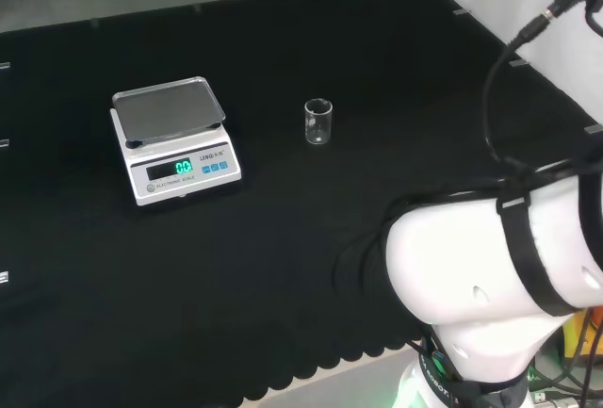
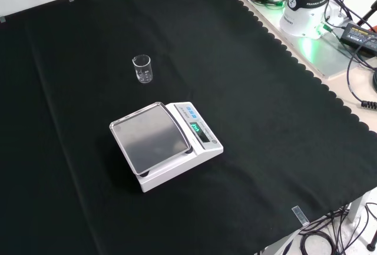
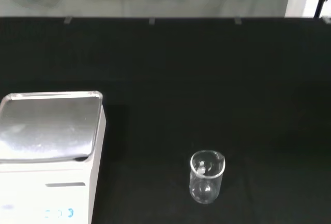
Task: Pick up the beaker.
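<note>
A small clear glass beaker (image 1: 318,121) stands upright on the black cloth, to the right of the scale in the head view. In the front view the beaker (image 2: 142,69) stands beyond the scale, toward the upper left. The wrist view looks at the beaker (image 3: 207,176) from a distance, and it appears to hold nothing. Nothing touches the beaker.
A white electronic scale (image 1: 174,139) with a steel pan and lit display sits on the cloth; it shows too in the front view as the scale (image 2: 165,143) and in the wrist view as the scale (image 3: 49,146). The arm's white link (image 1: 499,267) fills the head view's lower right.
</note>
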Action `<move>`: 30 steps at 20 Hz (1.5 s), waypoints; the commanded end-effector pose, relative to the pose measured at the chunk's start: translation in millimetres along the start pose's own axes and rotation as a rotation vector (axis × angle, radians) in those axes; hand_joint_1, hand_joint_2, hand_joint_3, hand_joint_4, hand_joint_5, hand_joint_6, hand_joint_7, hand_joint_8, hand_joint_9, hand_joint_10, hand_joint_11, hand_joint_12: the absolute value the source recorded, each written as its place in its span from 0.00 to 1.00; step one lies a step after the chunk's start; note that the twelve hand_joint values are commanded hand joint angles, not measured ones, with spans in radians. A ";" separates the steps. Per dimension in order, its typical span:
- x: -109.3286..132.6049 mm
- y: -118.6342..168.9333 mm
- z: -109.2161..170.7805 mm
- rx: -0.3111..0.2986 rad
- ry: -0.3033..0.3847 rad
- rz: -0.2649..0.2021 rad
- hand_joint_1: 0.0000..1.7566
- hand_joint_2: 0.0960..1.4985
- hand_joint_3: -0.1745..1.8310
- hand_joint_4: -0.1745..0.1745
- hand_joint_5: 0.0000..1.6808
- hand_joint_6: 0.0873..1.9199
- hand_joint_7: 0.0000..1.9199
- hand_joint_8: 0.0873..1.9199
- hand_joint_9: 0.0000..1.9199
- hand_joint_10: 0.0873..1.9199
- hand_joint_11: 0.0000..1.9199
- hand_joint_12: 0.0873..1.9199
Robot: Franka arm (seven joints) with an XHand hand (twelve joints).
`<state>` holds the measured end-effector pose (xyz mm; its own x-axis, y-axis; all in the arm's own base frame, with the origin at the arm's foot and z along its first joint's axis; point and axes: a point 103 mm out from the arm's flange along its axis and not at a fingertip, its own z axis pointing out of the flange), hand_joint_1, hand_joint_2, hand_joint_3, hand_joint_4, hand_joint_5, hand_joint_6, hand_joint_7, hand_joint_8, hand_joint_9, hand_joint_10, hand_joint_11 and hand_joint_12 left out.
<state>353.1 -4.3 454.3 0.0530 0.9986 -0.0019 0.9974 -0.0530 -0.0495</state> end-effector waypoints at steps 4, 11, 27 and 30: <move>-13.2 58.6 50.0 0.003 0.055 -0.037 0.13 0.61 0.05 0.48 0.00 0.00 0.00 0.09 0.13 0.00 0.08 0.74; -27.2 85.8 87.7 -0.006 0.092 -0.046 0.14 0.60 0.06 0.47 0.00 0.00 0.00 0.10 0.11 0.04 0.08 0.74; -54.6 136.9 161.3 -0.003 0.221 -0.044 0.15 0.59 0.07 0.46 0.00 0.00 0.00 0.12 0.00 0.36 0.08 0.75; -56.9 146.2 175.4 0.009 0.229 -0.043 0.15 0.59 0.07 0.46 0.00 0.00 0.00 0.12 0.00 0.36 0.08 0.75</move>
<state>468.9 -56.6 292.7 0.0121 0.9808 0.1948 0.9981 -0.0002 -0.0613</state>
